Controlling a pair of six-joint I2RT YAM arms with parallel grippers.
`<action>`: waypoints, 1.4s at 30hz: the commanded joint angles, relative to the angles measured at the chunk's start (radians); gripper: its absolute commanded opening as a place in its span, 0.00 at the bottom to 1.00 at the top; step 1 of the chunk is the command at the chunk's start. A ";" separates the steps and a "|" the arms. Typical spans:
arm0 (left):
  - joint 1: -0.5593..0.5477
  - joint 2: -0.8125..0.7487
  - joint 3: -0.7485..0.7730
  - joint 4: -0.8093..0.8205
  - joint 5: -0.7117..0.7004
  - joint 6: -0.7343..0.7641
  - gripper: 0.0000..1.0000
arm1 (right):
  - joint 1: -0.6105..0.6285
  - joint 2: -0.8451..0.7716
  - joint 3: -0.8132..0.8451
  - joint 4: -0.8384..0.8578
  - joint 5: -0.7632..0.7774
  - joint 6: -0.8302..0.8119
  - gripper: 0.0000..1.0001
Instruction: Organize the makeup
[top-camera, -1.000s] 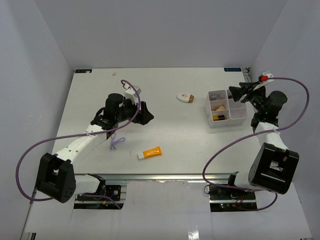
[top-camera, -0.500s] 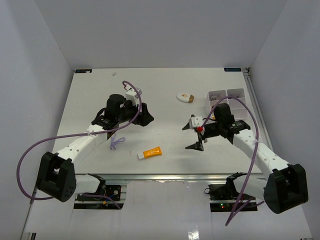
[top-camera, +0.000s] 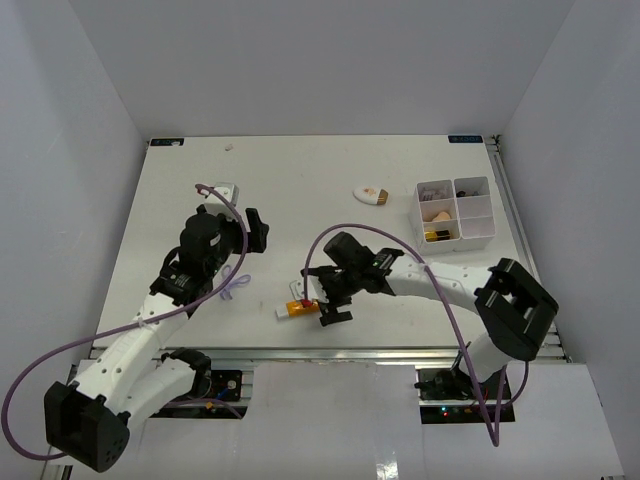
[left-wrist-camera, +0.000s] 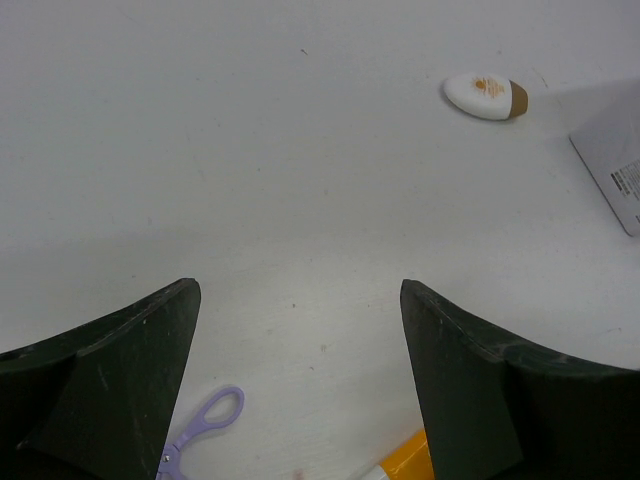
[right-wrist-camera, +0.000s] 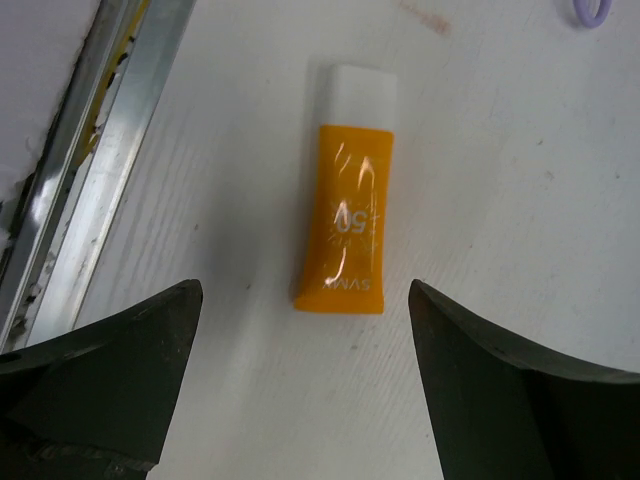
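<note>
The right claw is opened wide and holds nothing. It hangs over the orange tube, which lies flat near the front edge of the desk, about the middle, between the two fingers and apart from both. The left claw is wide open and empty too. The purple loop lies close to one of its fingers. The white oval compact lies nearer the far edge.
</note>
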 joint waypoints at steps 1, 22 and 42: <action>0.000 -0.078 -0.017 -0.003 -0.121 -0.014 0.93 | 0.062 0.077 0.073 0.155 0.135 0.154 0.90; 0.000 -0.057 -0.002 -0.032 -0.126 -0.054 0.93 | 0.075 0.311 0.205 0.085 0.077 0.151 0.77; 0.000 -0.038 -0.009 -0.021 -0.086 -0.068 0.93 | -0.010 0.105 0.042 0.081 0.125 0.092 0.29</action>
